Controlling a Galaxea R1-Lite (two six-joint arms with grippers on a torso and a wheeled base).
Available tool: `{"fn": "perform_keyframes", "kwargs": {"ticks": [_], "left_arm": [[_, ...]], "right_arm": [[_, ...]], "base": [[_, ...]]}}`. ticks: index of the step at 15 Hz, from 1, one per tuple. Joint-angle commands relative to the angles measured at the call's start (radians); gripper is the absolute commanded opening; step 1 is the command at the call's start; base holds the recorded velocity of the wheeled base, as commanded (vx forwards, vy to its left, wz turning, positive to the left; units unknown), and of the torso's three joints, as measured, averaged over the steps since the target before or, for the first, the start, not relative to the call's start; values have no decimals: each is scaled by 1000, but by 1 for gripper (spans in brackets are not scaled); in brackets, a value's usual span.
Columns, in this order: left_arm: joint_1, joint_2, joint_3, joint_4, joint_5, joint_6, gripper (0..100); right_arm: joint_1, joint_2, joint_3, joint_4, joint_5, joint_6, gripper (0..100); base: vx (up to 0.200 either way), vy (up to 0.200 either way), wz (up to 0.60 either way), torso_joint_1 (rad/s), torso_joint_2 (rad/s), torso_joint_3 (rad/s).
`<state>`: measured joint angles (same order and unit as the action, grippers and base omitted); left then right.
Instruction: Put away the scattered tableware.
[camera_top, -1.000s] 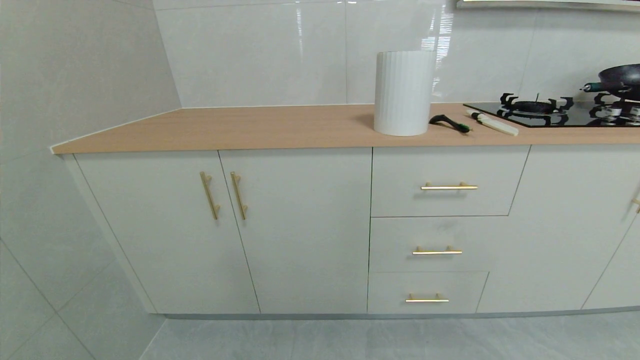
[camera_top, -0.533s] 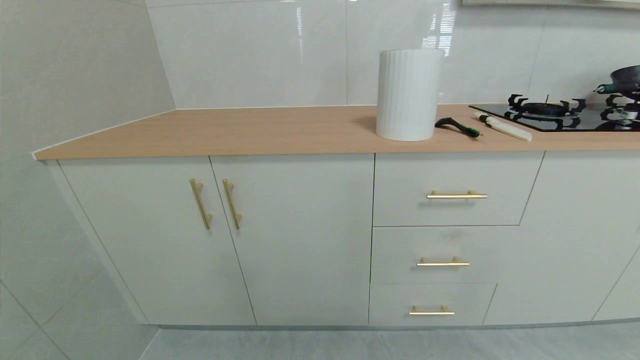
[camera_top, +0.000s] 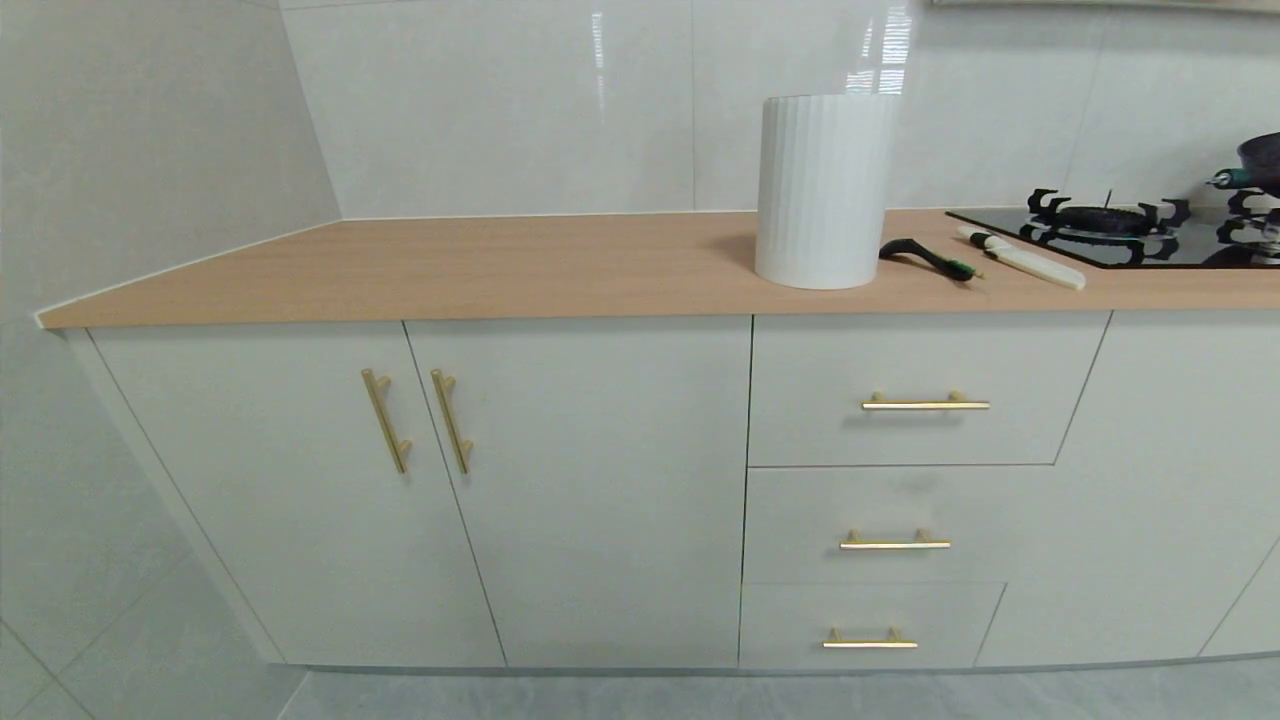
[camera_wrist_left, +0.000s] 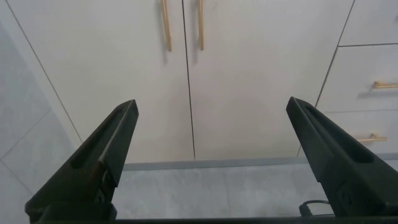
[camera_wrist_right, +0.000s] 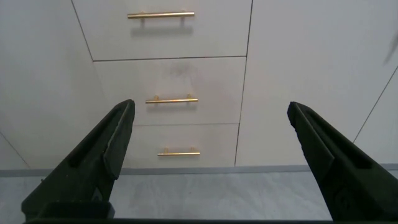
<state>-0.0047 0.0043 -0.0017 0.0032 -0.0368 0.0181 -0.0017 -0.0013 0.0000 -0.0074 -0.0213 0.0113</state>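
Head view gives you the tableware on the wooden countertop (camera_top: 450, 265): a dark-handled utensil (camera_top: 925, 258) with a green end lies just beside the foot of the white ribbed container (camera_top: 822, 190), and a pale long utensil (camera_top: 1022, 260) lies near it, on the side toward the black hob (camera_top: 1150, 248). Both utensils lie flat and apart from each other; you cannot tell exactly what kind they are. The container stands upright near the counter's front edge. A dark pan (camera_top: 1262, 160) sits on the far burner. Below the counter you have two cabinet doors (camera_top: 420, 500) with gold handles, then a stack of three drawers (camera_top: 880, 490) under the container. Your left gripper (camera_wrist_left: 211, 107) faces the cabinet doors with its fingers spread wide and nothing between them. Your right gripper (camera_wrist_right: 211, 107) faces the drawers, likewise wide apart and holding nothing, well below the utensils.
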Motion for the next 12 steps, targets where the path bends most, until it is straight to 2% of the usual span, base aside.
{"fn": "perform_keyframes", "kwargs": {"ticks": [1, 3, 12], "left_arm": [[0, 2, 0, 0, 0, -3, 100], [0, 2, 0, 0, 0, -4, 100], [0, 2, 0, 0, 0, -4, 100]], "right_arm": [[0, 1, 0, 0, 0, -1, 100], [0, 1, 0, 0, 0, 1, 100], [0, 3, 0, 0, 1, -1, 100]], "base": [[200, 0, 0, 2, 2, 2], [200, 0, 0, -7, 2, 2], [0, 0, 0, 0, 0, 0]]}}
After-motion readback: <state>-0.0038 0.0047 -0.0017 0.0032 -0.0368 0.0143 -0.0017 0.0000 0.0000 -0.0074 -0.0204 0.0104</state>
